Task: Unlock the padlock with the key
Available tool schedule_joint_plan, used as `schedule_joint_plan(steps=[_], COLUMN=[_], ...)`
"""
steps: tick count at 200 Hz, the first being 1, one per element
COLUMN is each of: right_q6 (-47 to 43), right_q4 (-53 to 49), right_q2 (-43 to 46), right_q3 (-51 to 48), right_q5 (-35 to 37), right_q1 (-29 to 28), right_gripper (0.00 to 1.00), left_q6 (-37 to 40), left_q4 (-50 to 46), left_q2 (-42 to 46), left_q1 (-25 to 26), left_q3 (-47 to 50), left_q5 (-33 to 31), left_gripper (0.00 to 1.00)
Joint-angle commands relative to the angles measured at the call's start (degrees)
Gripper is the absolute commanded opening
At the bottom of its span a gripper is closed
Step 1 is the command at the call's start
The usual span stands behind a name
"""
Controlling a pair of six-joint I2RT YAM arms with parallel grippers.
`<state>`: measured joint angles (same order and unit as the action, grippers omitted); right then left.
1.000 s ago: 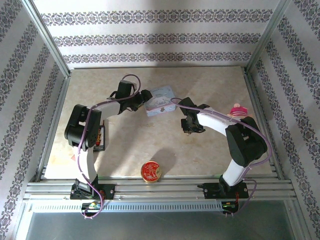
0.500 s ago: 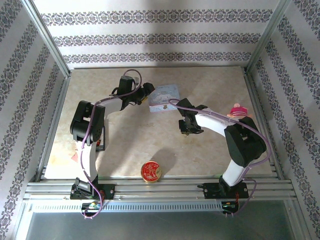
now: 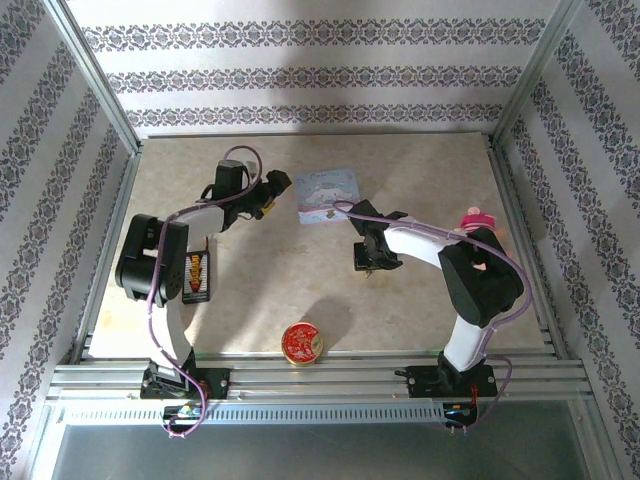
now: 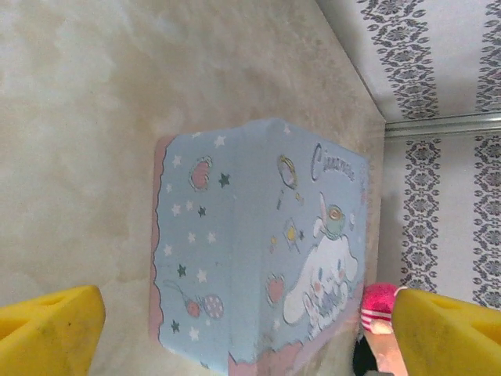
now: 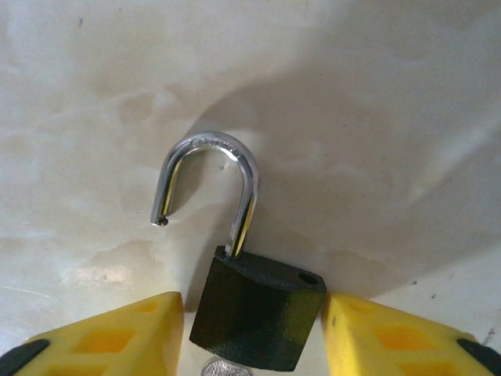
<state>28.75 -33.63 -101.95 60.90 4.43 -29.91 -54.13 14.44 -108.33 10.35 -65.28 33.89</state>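
Note:
The padlock (image 5: 258, 309), small and black, lies flat on the table with its silver shackle (image 5: 207, 184) swung open and one leg free. A silvery round bit, which looks like the key's head (image 5: 227, 368), pokes out at its bottom edge. My right gripper (image 5: 254, 329) (image 3: 365, 262) straddles the padlock body with its jaws open: the left yellow finger (image 5: 125, 333) stands clear of it and the right finger (image 5: 391, 337) is against its side. My left gripper (image 4: 246, 337) (image 3: 275, 190) is wide open and holds nothing, just left of the blue box.
The pastel-blue cartoon box (image 3: 328, 195) (image 4: 258, 243) lies at the middle back. A round red-and-gold tin (image 3: 301, 342) sits near the front edge. A pink object (image 3: 476, 218) stands at the right. A small rack (image 3: 197, 276) lies at the left.
My right gripper's jaws have parted from the padlock. My left gripper has drawn back to the left, away from the box, and opened wider.

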Motion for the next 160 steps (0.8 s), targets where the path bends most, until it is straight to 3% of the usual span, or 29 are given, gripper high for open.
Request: schedule_joint_plan(steps=[1, 42, 71, 147, 155, 160], right_q6=[0.9, 1.1, 1.0, -4.2, -4.8, -4.9], right_q4=[-1.6, -3.8, -3.7, 5.0, 6.4, 7.2], right_q2=[2.5, 10.9, 18.3, 37.5, 38.9, 39.7], right_q3=[1.2, 0.8, -1.4, -13.9, -15.1, -15.9], right_q5=[1.0, 4.2, 6.9, 10.6, 11.0, 11.3], right_q1=[-0.7, -0.5, -0.1, 6.0, 6.7, 7.1], right_gripper=[0.5, 0.53, 0.55, 0.65, 0.69, 0.85], left_q6=[3.1, 8.2, 12.1, 20.0, 21.6, 22.6], left_q4=[-2.8, -10.2, -15.6, -12.4, -10.8, -10.1], left_q2=[5.5, 15.4, 25.0, 52.7, 54.8, 55.9], left_q1=[-1.1, -2.9, -4.1, -5.0, -5.0, -5.0], left_q3=[1.9, 6.8, 12.3, 33.6, 35.9, 37.0], left_q5=[-1.4, -7.0, -15.7, -38.2, -40.7, -42.6], left_gripper=[0.99, 0.99, 0.99, 0.99, 0.99, 0.99])
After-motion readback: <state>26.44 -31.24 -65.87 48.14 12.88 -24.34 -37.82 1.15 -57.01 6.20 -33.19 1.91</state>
